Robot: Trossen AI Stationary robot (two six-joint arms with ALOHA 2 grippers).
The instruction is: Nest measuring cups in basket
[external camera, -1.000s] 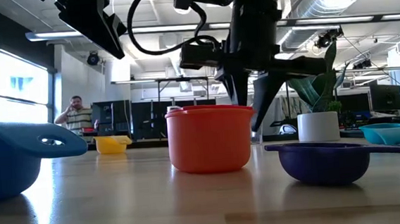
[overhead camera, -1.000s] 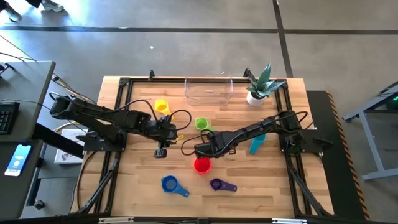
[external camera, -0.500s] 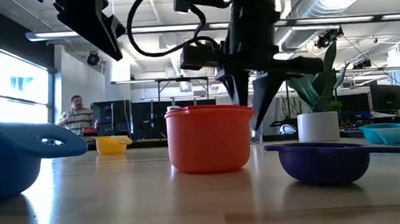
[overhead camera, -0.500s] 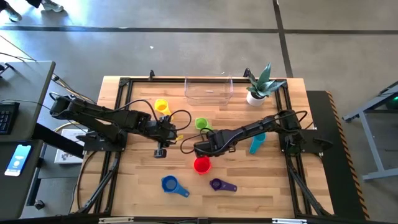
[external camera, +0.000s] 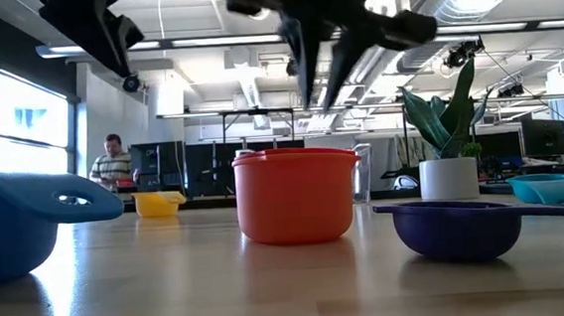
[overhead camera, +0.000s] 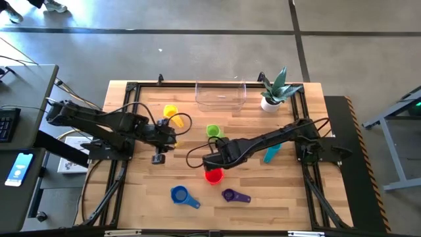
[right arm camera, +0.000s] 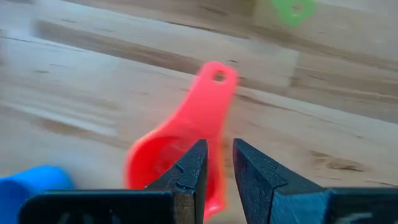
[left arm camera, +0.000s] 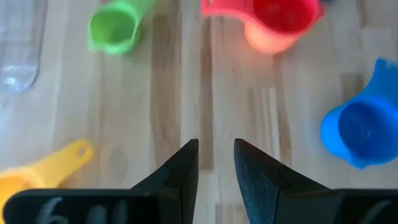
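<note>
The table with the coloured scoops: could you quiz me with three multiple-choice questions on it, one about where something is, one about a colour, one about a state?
1. Where is the plant pot?
A. Beside the basket, at the table's far edge
B. Inside the basket
C. Between the blue and purple cups

2. Which colour is the cup under the right gripper?
A. Yellow
B. Red
C. Green

3. What is in the basket?
A. All the cups, nested
B. Only the yellow cup
C. No cups

Answers:
1. A: the high view shows the pot just outside the basket's right wall.
2. B: the right wrist view shows the red cup directly beyond that gripper's fingers, and the high view shows it partly covered by the gripper.
3. C: the basket shows only bare plastic, while the yellow cup, green cup, blue cup and purple cup lie on the wood.
</note>
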